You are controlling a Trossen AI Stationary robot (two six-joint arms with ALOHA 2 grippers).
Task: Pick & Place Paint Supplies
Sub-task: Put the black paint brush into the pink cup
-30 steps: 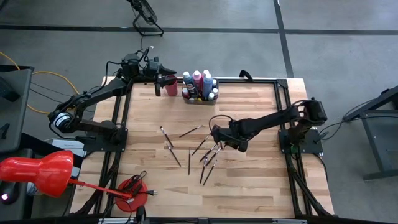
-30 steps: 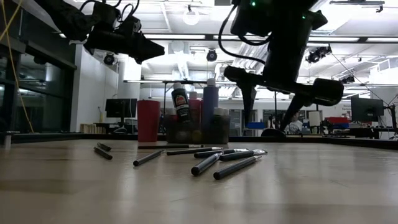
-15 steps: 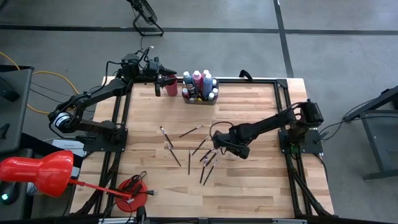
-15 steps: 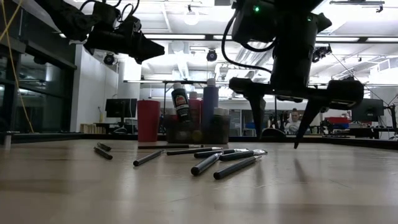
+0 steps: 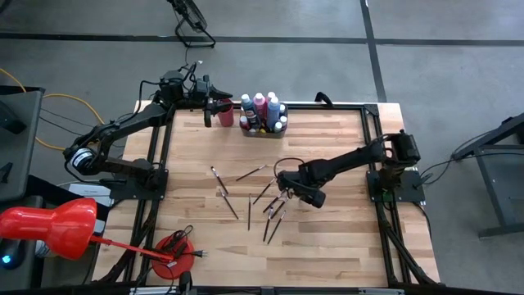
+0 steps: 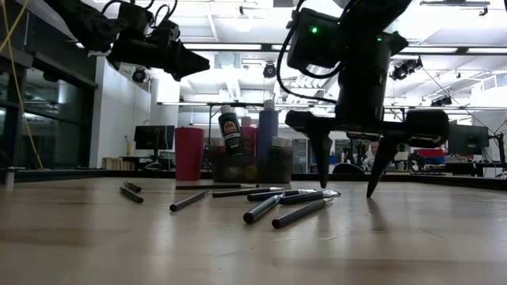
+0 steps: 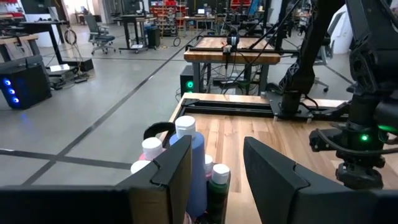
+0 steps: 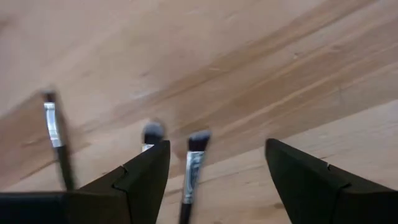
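The wooden surface (image 5: 327, 147) carries everything, with both arms reaching in over it. The left arm stretches to about 11 o'clock in the high view, its left gripper (image 5: 219, 102) hanging above the pink cup (image 5: 224, 115); its fingers (image 7: 273, 171) stand partly apart with nothing between them. The right arm comes in from 3 o'clock, and the right gripper (image 6: 346, 178) is low near the centre, fingers (image 8: 311, 177) spread wide, tips just above the wood, holding nothing. The tray (image 5: 262, 131) sits at 12 o'clock, just beside the cup, packed with upright bottles (image 5: 260, 105) in pink, blue and white caps. The brushes (image 5: 250, 211) lie loose around the centre, some fanning toward 9 o'clock, a cluster toward 6 o'clock. One brush head lies between the right fingers in the right wrist view, untouched.
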